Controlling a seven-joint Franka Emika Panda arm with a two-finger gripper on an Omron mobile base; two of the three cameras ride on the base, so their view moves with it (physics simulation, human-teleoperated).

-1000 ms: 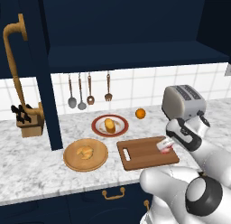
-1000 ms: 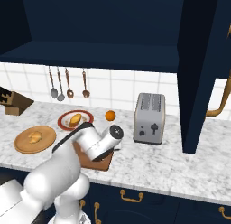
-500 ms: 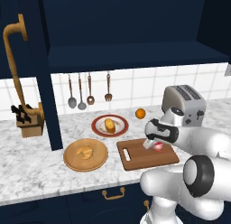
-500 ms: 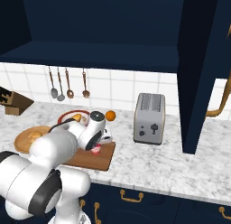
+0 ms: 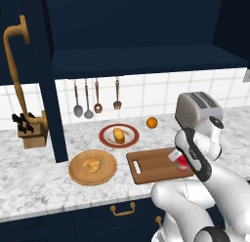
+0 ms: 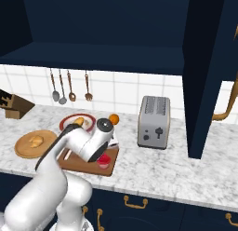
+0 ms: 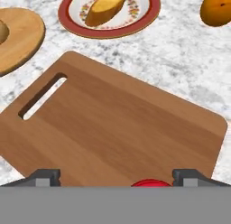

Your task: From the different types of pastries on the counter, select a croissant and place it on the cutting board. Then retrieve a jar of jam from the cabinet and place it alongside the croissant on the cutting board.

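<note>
The jar of jam [image 5: 182,163] is red and stands on the right end of the cutting board [image 5: 154,166], also seen as jar of jam [image 6: 104,161] on the cutting board [image 6: 110,169]. My gripper [image 5: 179,158] hangs just over it, open. In the hand view the fingertips [image 7: 43,177] stand far wider than the jar's red top [image 7: 151,183] on the cutting board [image 7: 122,128]. The croissant [image 5: 91,164] lies on a round wooden plate [image 5: 78,173] left of the board. The oblong pastry [image 5: 118,135] lies on a red-rimmed plate. The cabinet [image 5: 141,36] is above the counter [image 5: 29,182].
An orange [image 5: 152,122] sits behind the board. A toaster [image 5: 197,107] stands at the back right, close to my arm. A knife block [image 5: 31,134] stands at the far left. Utensils [image 5: 88,97] hang on the tiled wall. A navy post [image 5: 51,90] comes down beside the wooden plate.
My arm has folded differently, and the hand has let go of the jar at the right end of the board and risen a little. The jar now rests on the board.
</note>
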